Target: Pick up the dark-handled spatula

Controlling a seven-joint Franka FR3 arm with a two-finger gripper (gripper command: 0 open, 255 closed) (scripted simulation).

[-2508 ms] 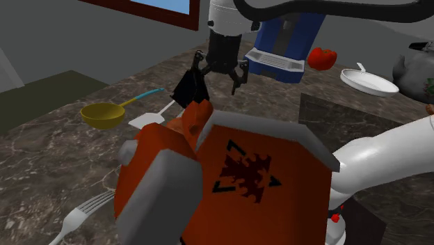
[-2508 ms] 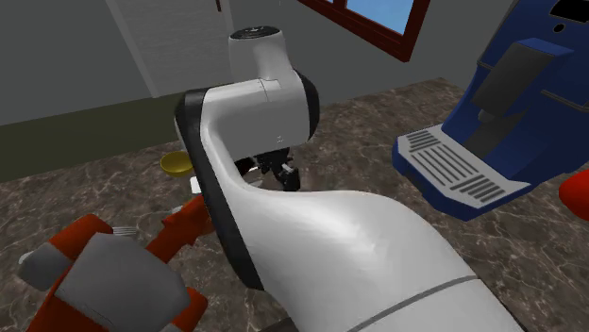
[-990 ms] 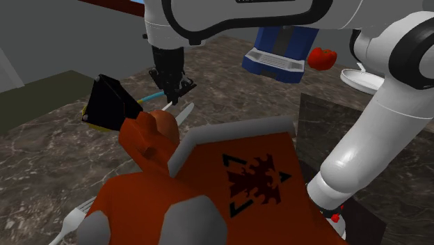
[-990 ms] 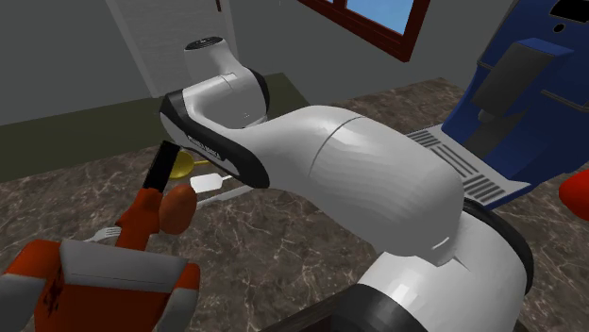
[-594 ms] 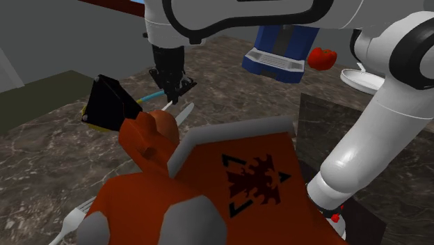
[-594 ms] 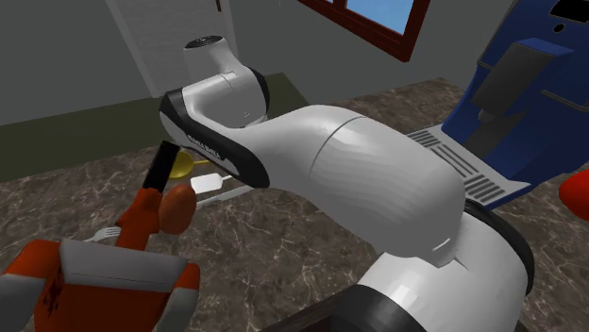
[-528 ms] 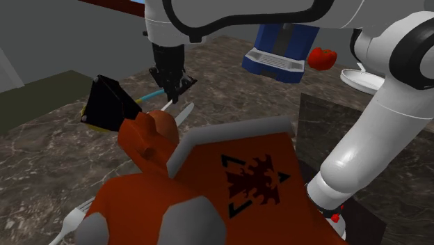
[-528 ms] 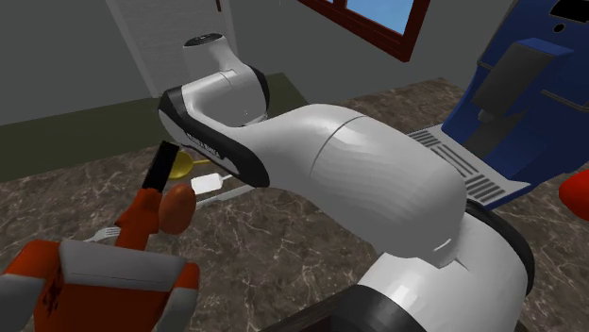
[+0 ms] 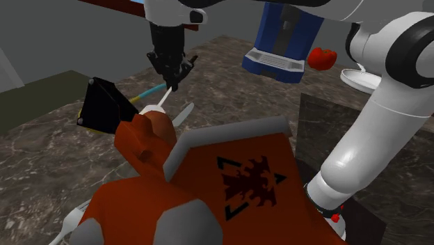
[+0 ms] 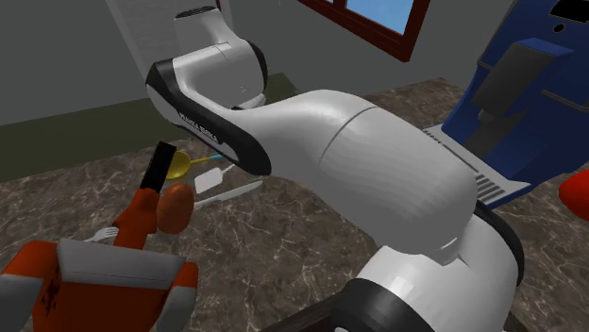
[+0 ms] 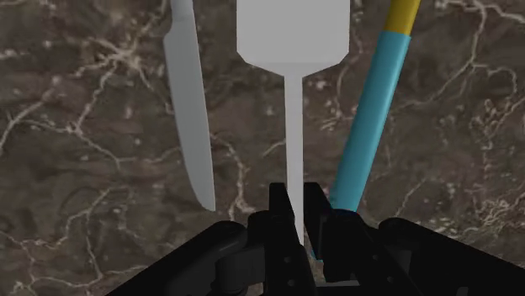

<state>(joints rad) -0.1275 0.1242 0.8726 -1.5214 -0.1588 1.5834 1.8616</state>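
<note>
Claw clenched on spatula shaft, blade pointing away. Spatula hangs over counter, toward its edge by the green floor, between knife and ladle handle. Step, likely: lifting. Next: raise straight, clear of both neighbours.

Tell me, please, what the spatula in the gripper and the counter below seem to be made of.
Spatula: plain pale grey, matte, blade and shaft alike, but handle dark; no material can be told. Counter: dark brown with pale branching veins, so probably marble or similar stone, its sheen unclear.
</note>
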